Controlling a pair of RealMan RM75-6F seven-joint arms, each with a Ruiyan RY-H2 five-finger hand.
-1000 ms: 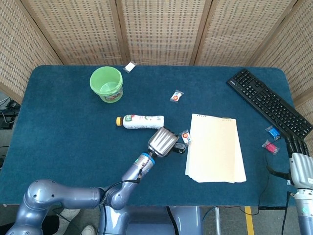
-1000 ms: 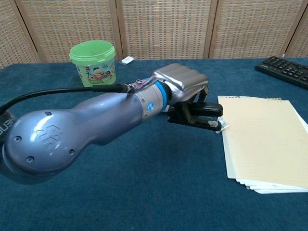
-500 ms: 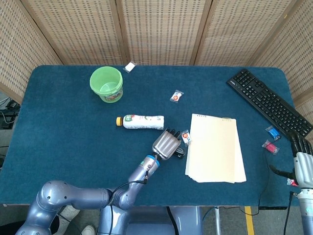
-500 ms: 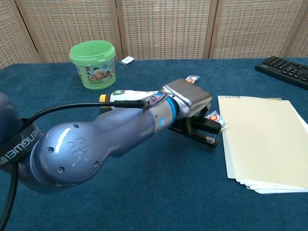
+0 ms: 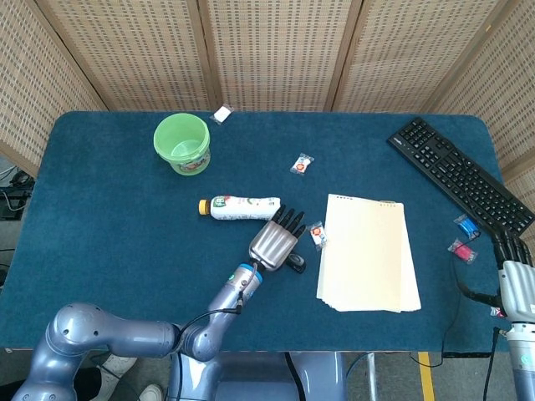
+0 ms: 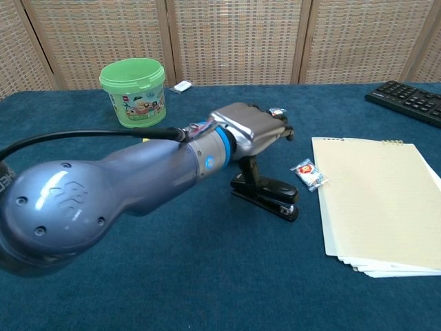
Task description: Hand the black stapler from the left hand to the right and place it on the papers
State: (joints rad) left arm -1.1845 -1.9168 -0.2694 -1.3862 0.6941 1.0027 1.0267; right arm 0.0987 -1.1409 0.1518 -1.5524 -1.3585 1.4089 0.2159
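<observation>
We see our left arm (image 6: 103, 186) reaching from 7 o'clock toward the table's centre, its left hand (image 5: 274, 241) flat, palm down, fingers stretched and apart toward 12 o'clock, holding nothing. Half a second ago those fingers were curled around the black stapler (image 6: 265, 196); now they have let go and lifted, only the thumb reaching down to the stapler's rear. The stapler lies on the blue table (image 5: 109, 217) under the hand, just at 9 o'clock of the papers (image 5: 368, 252) without touching them. A wrapped candy (image 6: 305, 173) sits between stapler and papers. At the table's 4 o'clock edge our right hand (image 5: 512, 271) shows dark fingers pointing up, slightly apart, empty, a touch higher than before
</observation>
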